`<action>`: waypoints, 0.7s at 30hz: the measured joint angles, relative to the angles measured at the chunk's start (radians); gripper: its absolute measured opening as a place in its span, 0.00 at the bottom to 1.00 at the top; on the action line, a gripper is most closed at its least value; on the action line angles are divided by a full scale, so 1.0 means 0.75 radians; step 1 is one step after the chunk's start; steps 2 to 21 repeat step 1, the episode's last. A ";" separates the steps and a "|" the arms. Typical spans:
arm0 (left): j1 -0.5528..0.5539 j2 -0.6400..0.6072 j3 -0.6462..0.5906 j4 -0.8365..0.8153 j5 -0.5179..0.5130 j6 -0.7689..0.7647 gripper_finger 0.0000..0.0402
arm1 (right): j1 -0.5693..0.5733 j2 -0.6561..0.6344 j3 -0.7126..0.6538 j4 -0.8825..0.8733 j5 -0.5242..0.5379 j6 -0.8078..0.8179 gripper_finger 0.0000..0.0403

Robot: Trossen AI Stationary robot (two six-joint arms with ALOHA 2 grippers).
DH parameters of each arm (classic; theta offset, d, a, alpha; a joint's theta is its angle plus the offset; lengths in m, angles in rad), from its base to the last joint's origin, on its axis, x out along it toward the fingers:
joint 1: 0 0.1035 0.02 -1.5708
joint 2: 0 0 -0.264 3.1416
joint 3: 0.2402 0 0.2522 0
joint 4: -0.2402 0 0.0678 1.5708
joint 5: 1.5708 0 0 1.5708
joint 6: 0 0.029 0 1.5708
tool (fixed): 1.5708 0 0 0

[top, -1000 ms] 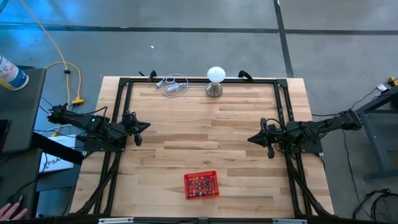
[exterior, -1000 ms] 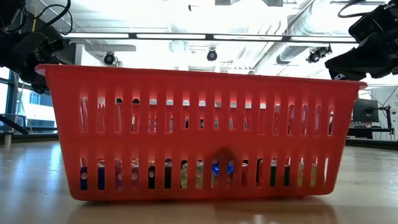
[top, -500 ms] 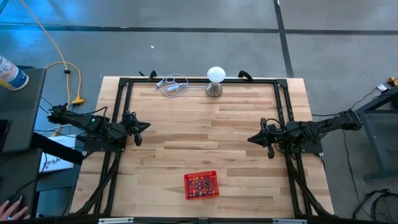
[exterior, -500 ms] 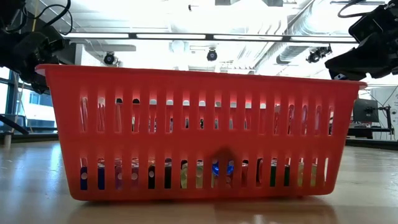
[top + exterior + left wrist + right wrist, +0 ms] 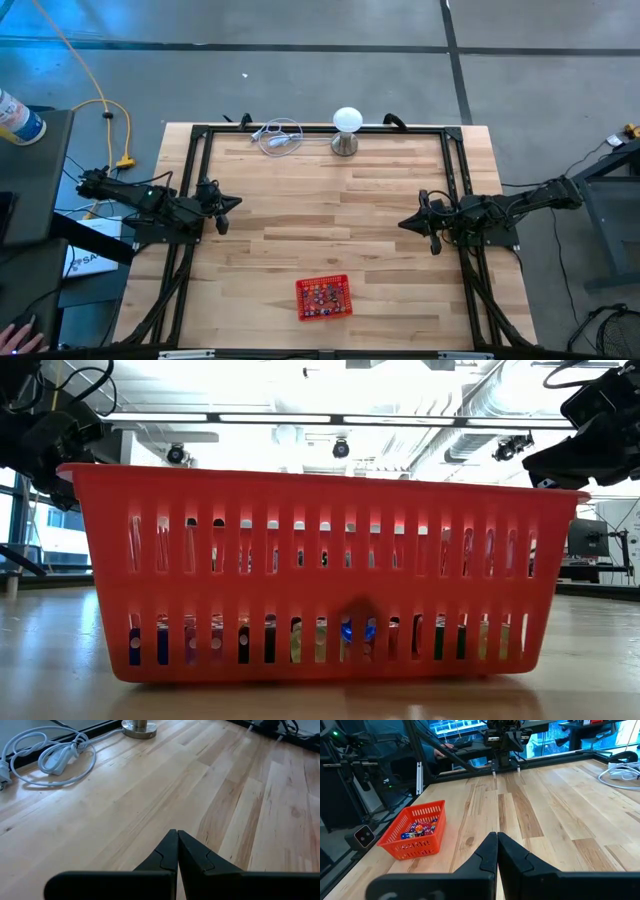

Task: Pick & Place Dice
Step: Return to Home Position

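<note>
The tiny mixed-colour dice (image 5: pixel 418 829) sit piled inside the red slotted plastic basket (image 5: pixel 301 300), which is parked near the low camera's edge of the light wooden table (image 5: pixel 330 200). The left gripper (image 5: pixel 236 203) hangs over the table's left side, fingers pressed together on nothing. The right gripper (image 5: pixel 403 222) mirrors it on the right, also closed up and empty, well apart from the basket.

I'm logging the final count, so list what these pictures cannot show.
Count of the small mixed-colour dice: too small in the high view; the wall of the red slotted basket hides most in the low view.
Metal stand: its white ball is cut off by the left wrist view's edge.
</note>
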 joint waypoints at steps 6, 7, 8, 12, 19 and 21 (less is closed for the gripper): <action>0.000 0.000 0.000 0.000 0.000 0.000 0.00 | 0.000 0.000 0.000 0.000 0.000 0.000 0.00; 0.000 0.000 0.000 0.000 0.000 0.000 0.00 | 0.000 0.000 0.000 0.000 0.000 0.000 0.00; 0.000 0.000 0.000 0.000 0.000 0.000 0.00 | 0.000 0.000 0.000 0.000 0.000 0.000 0.00; 0.000 0.000 0.000 0.000 0.000 0.000 0.00 | 0.000 0.000 0.000 0.000 0.000 0.000 0.00; 0.000 0.000 0.000 0.000 0.000 0.000 0.00 | 0.000 0.000 0.000 0.000 0.000 0.000 0.00; 0.000 0.000 0.000 0.000 0.000 0.000 0.00 | 0.000 0.000 0.000 0.000 0.000 0.000 0.00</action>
